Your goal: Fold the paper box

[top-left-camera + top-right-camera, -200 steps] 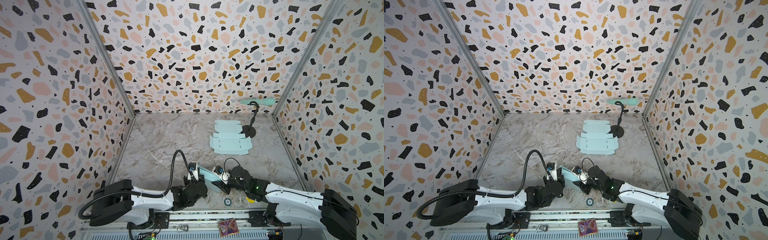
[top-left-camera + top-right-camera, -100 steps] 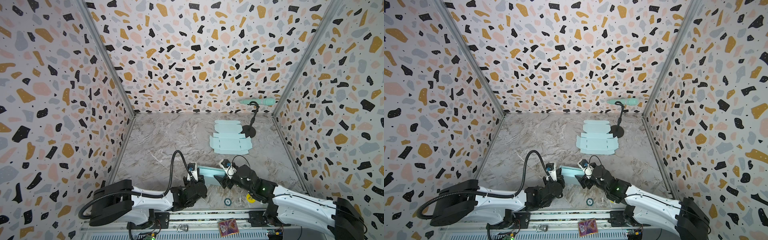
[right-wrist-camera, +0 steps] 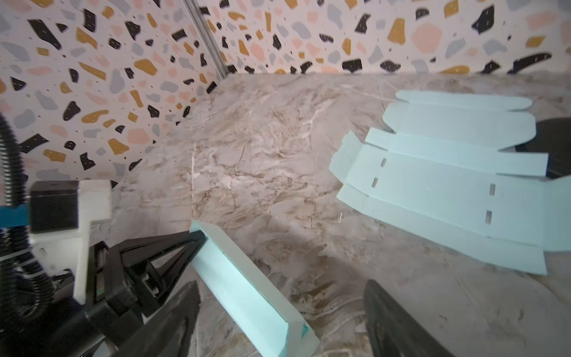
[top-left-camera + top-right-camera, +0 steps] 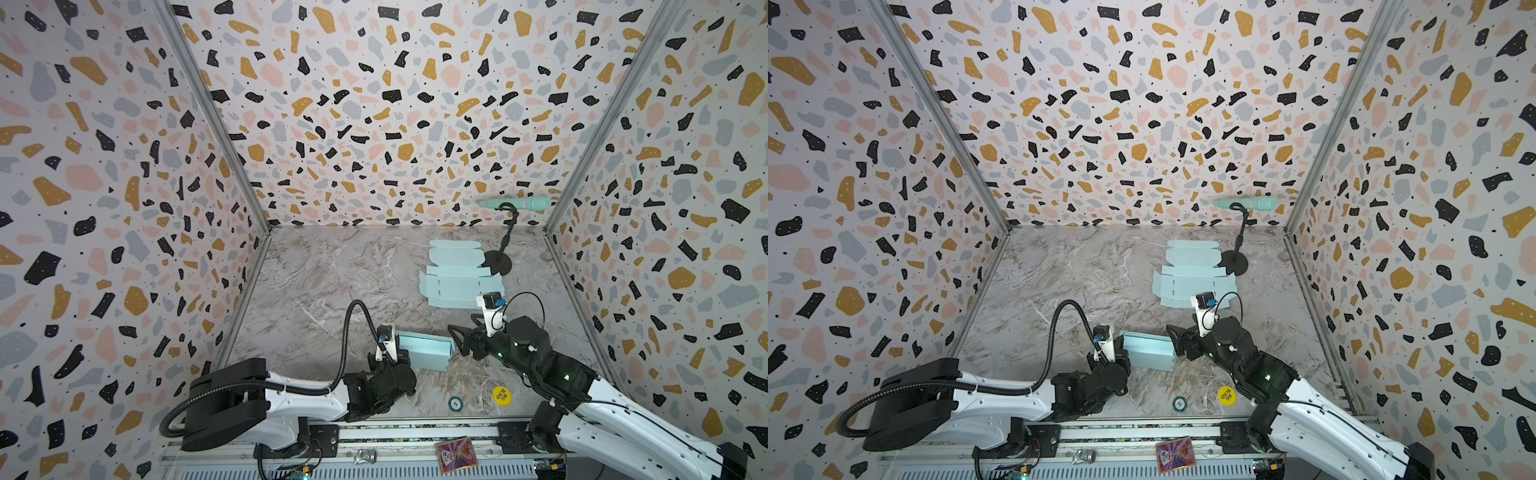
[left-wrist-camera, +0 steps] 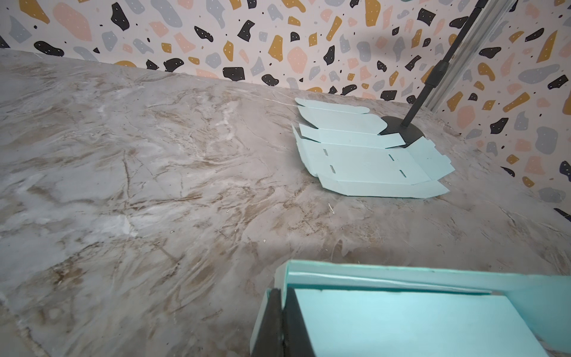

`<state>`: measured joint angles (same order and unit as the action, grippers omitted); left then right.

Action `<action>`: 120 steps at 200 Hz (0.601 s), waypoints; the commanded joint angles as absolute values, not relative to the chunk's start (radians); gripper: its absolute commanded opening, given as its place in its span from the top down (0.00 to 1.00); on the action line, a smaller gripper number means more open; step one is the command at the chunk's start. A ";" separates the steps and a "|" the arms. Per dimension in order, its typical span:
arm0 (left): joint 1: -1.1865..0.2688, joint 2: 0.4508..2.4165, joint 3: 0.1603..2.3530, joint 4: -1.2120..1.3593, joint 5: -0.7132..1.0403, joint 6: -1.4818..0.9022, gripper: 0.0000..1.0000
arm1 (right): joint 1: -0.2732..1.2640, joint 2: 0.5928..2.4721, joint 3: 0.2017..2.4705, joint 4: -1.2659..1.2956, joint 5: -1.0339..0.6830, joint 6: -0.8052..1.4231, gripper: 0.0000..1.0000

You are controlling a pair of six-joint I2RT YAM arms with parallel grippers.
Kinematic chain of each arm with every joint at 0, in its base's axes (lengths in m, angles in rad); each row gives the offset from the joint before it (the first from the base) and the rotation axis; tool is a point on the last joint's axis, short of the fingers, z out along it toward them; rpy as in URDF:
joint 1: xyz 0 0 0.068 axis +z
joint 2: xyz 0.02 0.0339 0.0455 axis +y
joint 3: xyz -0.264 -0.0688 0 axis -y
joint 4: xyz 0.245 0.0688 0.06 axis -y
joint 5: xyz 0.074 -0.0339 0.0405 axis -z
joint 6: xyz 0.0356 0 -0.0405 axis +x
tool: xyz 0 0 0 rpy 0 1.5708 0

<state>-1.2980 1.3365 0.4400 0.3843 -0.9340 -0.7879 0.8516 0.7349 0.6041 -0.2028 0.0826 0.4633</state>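
The folded teal paper box lies near the table's front in both top views. My left gripper is shut on the box's left wall, one finger inside and one outside. My right gripper stands open just off the box's right end, which shows between its spread fingers; I cannot tell whether it touches. A flat unfolded box blank lies farther back on the right.
A black stand holding a teal handle sits at the back right, its base beside the blank. A yellow disc and a small round token lie near the front rail. Patterned walls enclose three sides.
My right gripper has opened and drawn back to the right, off the box. The box has gone from tilted to level. The left gripper stays shut on its wall.
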 commanded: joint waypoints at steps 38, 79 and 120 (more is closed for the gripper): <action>-1.304 1.362 0.438 0.258 -0.858 -0.801 1.00 | 0.887 0.874 0.640 -0.354 0.000 0.612 0.41; -1.306 1.366 0.448 0.258 -0.854 -0.802 1.00 | 0.928 0.929 0.644 -0.324 0.004 0.639 0.50; -1.307 1.367 0.448 0.258 -0.848 -0.813 1.00 | 0.945 0.944 0.652 -0.298 -0.002 0.652 0.59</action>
<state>-1.2980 1.3373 0.4534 0.3580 -0.9279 -0.7994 0.9291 0.9504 0.6140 -0.3222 0.0116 0.6296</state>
